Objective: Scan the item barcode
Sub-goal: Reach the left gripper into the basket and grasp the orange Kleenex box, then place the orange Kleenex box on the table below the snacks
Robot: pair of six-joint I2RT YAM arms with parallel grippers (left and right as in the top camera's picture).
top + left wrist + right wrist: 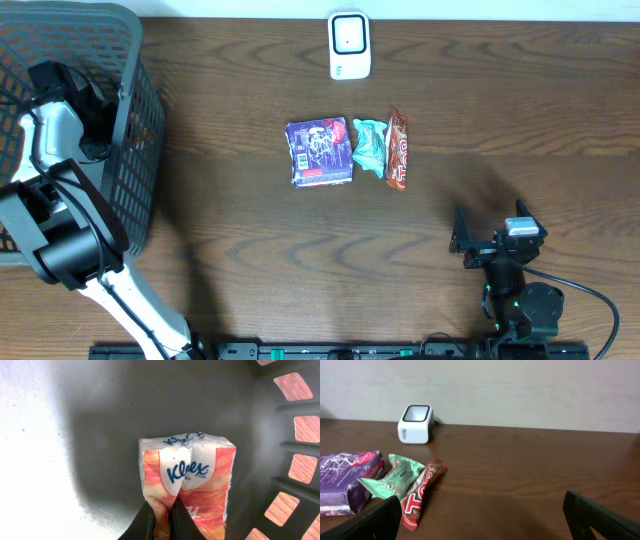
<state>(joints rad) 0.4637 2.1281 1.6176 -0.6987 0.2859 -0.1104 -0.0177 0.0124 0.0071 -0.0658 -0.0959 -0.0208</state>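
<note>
Two arms stood at the bench [250, 250]. The left one reached down into the single dark basket [135, 150] at the bench's left end, and the left claw [161, 508] was pinched narrow on the near edge of one orange-and-white tissue pack [187, 475] lying on the basket floor. The right claw [480, 510] hung wide with nothing between its fingers, raised over the near right of the bench. One white scanner [349, 45] sat at the far edge. Three items lay in a row mid-bench: a purple pack [319, 152], a green packet [369, 145] just beside it, and a red bar [398, 150] touching the packet.
</note>
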